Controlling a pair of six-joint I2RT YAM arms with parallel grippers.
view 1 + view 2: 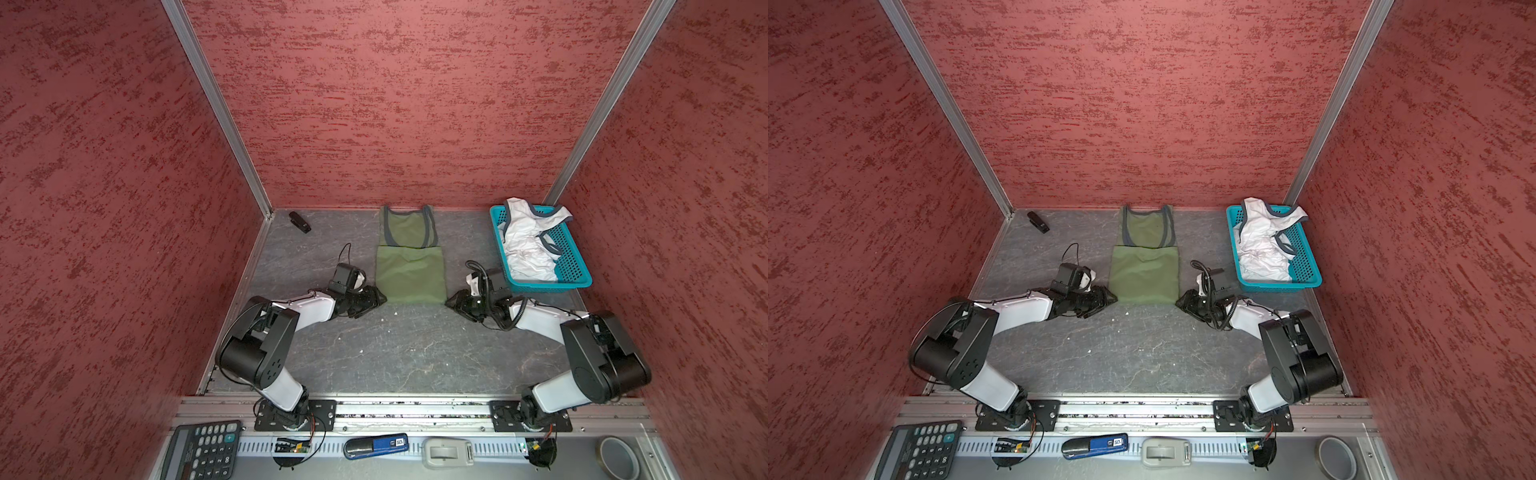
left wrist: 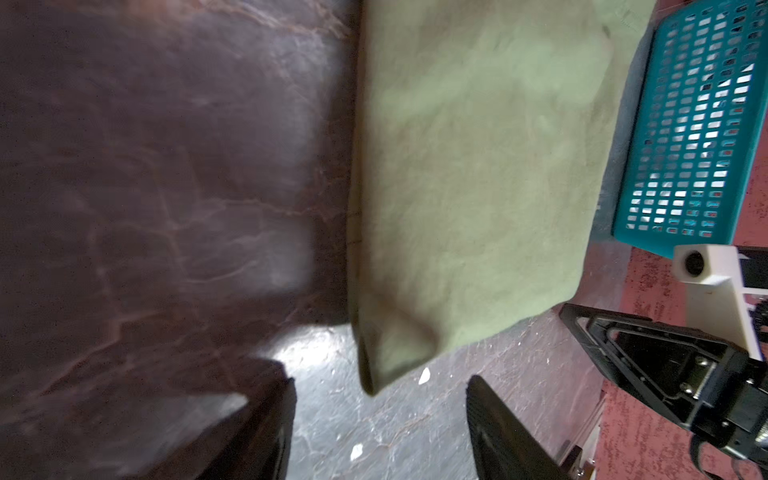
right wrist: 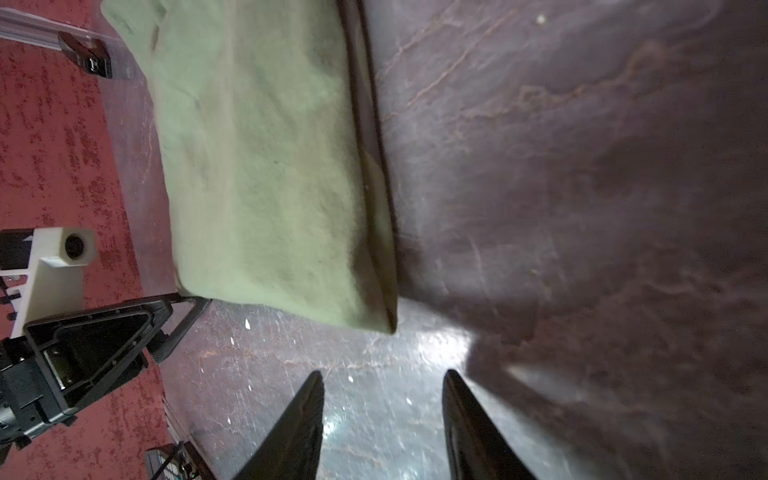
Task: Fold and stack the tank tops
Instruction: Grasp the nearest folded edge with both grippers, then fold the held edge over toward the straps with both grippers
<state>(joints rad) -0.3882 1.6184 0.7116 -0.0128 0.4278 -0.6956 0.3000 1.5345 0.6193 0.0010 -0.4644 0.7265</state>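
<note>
Olive green tank top [image 1: 409,266] [image 1: 1144,270] lies flat mid-table, toward the back wall. Matte soft cloth, faintly creased. The lower half is doubled up over itself into a neat, near-rectangular panel. Its hem runs straight across the body just under the armholes. Neck and both straps stick out on the far side as grey-trimmed U-shapes.

My left claw [image 1: 380,297] [image 2: 380,415] sits low at the panel's near-left corner. My right claw [image 1: 451,301] [image 3: 382,407] is at the near-right corner in a mirrored pose, tips angled inward.

Both claws are spread, nothing pinched. Each wrist view shows bare table between the black wedge-shaped fingers [image 2: 498,436] [image 3: 299,424]. The cloth corner is just ahead of them, not touching. The left-side corner puckers into a rounded bulge. The right-side corner is sharper, with stacked layers showing along the edge.

White tank top [image 1: 528,241] [image 1: 1264,245] is crumpled in the basket [image 1: 575,270] [image 2: 685,124], all wrinkles. One grey-trimmed strap drapes over the far rim. The basket is turquoise plastic mesh, shallow and rectangular, at the table's far right. A strip of bare table separates it from the green top.

Table [image 1: 374,353] is dark grey with marble-like veins, glossy under the wrist cameras, with a few white flecks. Walls [image 1: 104,208] are red with a rough mottled texture and aluminium corner posts. A small black oblong object [image 1: 300,222] lies in the far-left corner. On the near rail there's a calculator [image 1: 203,451] and a tape roll [image 1: 619,457].
</note>
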